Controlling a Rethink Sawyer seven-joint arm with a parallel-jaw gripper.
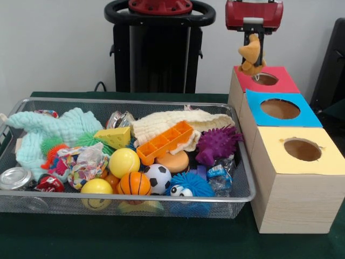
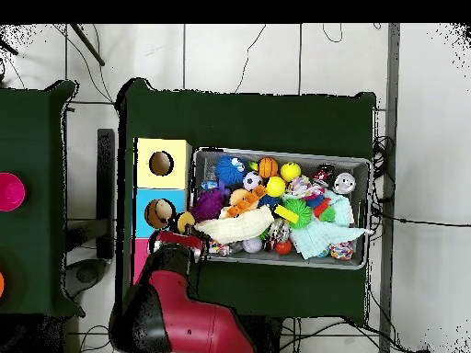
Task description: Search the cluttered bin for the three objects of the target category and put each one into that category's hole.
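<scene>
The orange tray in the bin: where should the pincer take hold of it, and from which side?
Probably from above, across the narrow width of the orange tray near its raised far end. It lies tilted on the cream cloth, long walls exposed, in the bin.

green tablecloth (image 1: pixel 135 243) | pink disc (image 2: pixel 9 191) on side table | white tiled floor (image 2: pixel 239 55)

A plain pale wall (image 1: pixel 54 43) fills the back of the front view, evenly lit. A dark panel (image 1: pixel 331 65) stands at the right edge. The desk (image 1: pixel 135 237) has a dark green cover. From overhead, the floor (image 2: pixel 276 60) is made of large light tiles with dark joints, and thin black cables (image 2: pixel 267 55) trail across it. A second green-covered desk (image 2: pixel 32 202) stands apart to one side, a strip of floor between the two.
</scene>
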